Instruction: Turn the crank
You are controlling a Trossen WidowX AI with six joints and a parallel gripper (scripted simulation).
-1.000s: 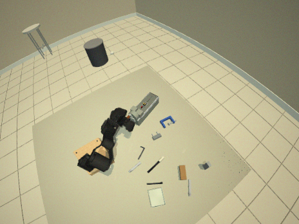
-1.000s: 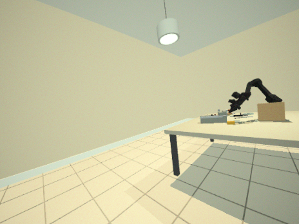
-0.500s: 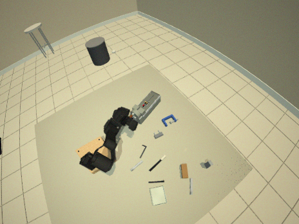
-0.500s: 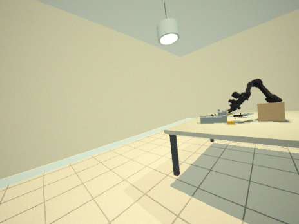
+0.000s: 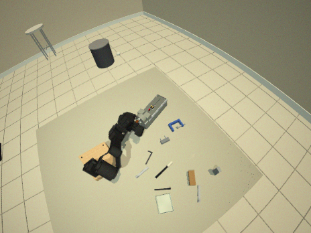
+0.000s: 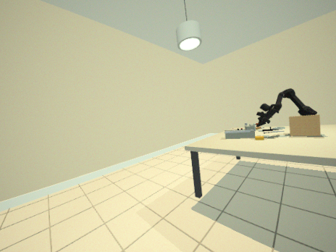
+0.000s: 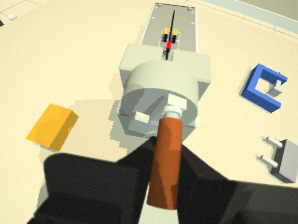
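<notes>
The grey machine (image 5: 155, 115) (image 6: 240, 135) (image 7: 189, 24) has a long rail and a round pale housing (image 7: 160, 80) at its near end. The slide's red pointer (image 7: 169, 45) (image 5: 149, 109) is on the housing side of the two brass zero marks (image 7: 167, 31) (image 5: 152, 106), a little short of level with them. The crank's orange-brown handle (image 7: 166, 162) (image 5: 137, 121) points towards the wrist camera. My gripper (image 7: 164, 142) is shut on the handle, with a dark finger on each side. Part of the crank arm is hidden behind the handle.
A yellow block (image 7: 52, 126) (image 6: 259, 137) lies left of the machine in the wrist view. A blue clamp-like bracket (image 7: 257, 87) (image 5: 173, 125) and a grey two-pin part (image 7: 286, 160) (image 5: 164, 140) lie to its right. Tools and a brown block (image 5: 192, 177) lie farther off.
</notes>
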